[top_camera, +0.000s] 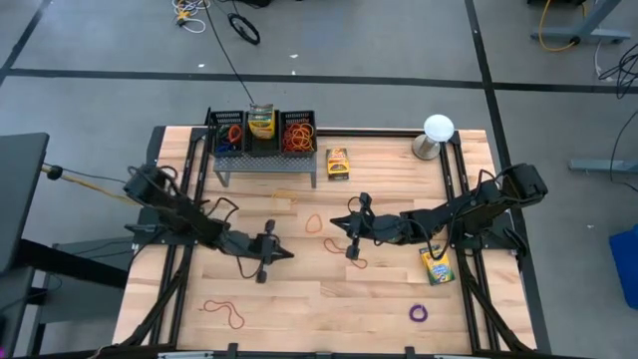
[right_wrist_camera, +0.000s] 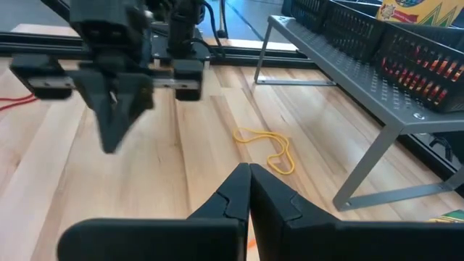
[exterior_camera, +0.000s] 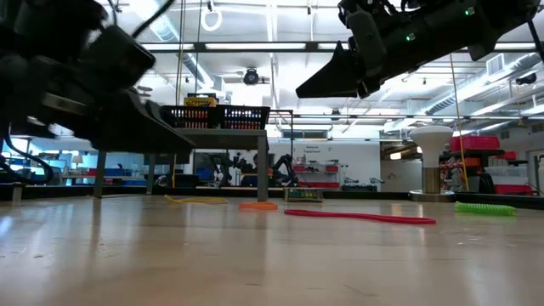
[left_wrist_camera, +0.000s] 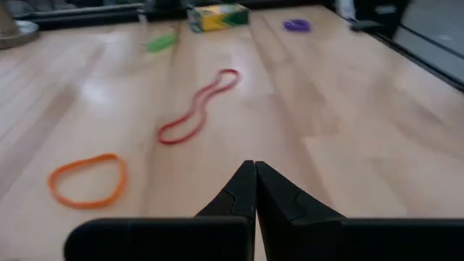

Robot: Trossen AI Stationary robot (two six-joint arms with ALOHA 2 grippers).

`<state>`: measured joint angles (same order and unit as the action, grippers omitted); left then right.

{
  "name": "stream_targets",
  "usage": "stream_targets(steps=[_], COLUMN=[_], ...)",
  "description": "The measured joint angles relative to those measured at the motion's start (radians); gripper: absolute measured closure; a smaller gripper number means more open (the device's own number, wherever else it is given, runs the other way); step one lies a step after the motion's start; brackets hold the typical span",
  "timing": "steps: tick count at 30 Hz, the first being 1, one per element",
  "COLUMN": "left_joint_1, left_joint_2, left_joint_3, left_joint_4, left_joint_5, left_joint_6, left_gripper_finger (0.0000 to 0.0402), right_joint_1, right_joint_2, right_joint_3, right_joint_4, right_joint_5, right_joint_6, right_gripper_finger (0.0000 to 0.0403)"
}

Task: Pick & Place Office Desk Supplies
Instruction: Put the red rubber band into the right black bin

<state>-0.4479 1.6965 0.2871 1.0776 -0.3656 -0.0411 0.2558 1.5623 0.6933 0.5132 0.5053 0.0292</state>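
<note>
Two arms: both over the middle of the desk (top_camera: pixel 299 289), tips facing each other, well apart.
Left hand (top_camera: pixel 282 253): fingers pressed together, nothing between them; hangs above bare wood left of centre.
Left hand, own wrist view (left_wrist_camera: pixel 254 190): closed tips meet in a point; beyond them lie an orange band (left_wrist_camera: pixel 87 180) and a long red band (left_wrist_camera: pixel 197 107), neither touching the hand.
Right hand (top_camera: pixel 351 231): fingers also shut and empty; sits right of centre, near the orange band (top_camera: pixel 314 221) and just above a red band (top_camera: pixel 356 261).
Right hand, own wrist view (right_wrist_camera: pixel 249 190): closed tips point toward a yellow band (right_wrist_camera: pixel 270 149) lying beside the rack leg; the left arm shows farther off.
Rack (top_camera: pixel 265 160): grey metal stand at the far edge, carrying three black baskets (top_camera: pixel 264 132).
Basket contents: left one holds red and blue bands, middle one a crayon box standing upright (top_camera: pixel 261 122), right one a heap of orange-red bands (top_camera: pixel 297 134).
Crayon boxes on desk: one (top_camera: pixel 338 163) flat just right of the rack; another (top_camera: pixel 436 266) flat under the right arm's forearm, near the right rail.
Loose bands: purple band (top_camera: pixel 419 313) near the front right; red band (top_camera: pixel 226 312) near the front left; yellow one by the rack front.
White ball on base (top_camera: pixel 436 136): far right corner, clear of both arms.
Low view: both arms hang above the desk surface; a red band (exterior_camera: pixel 361 218) and a green one (exterior_camera: pixel 484 208) lie flat.
</note>
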Motion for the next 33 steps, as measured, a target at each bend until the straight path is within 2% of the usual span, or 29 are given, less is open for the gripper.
stream_targets(steps=[6,10,17,24,33], left_joint_1=[-0.113,-0.168,-0.249,-0.324,-0.438], left_joint_2=[-0.149,-0.186,-0.192,-0.192,-0.191], left_joint_3=[0.0,0.016,0.21,0.375,0.433], left_joint_4=[-0.267,-0.449,-0.935,-1.129,-1.319], left_joint_5=[0.0,0.001,0.003,0.074,0.081], left_joint_6=[-0.086,-0.189,-0.281,-0.323,-0.457], left_gripper_finger=[0.0395,0.0394,0.0394,0.0394,0.0393], right_joint_1=[0.0,0.0,0.0,0.0,-0.001], right_joint_2=[0.0,0.001,0.001,0.001,0.001], right_joint_3=[0.0,0.0,0.0,0.0,0.0], right_joint_4=[0.0,0.0,-0.001,-0.001,-0.001], right_joint_5=[0.0,0.0,0.0,0.0,0.0], right_joint_6=[0.0,0.0,0.0,0.0,0.0], right_gripper_finger=[0.0389,0.0389,0.0389,0.0389,0.0389])
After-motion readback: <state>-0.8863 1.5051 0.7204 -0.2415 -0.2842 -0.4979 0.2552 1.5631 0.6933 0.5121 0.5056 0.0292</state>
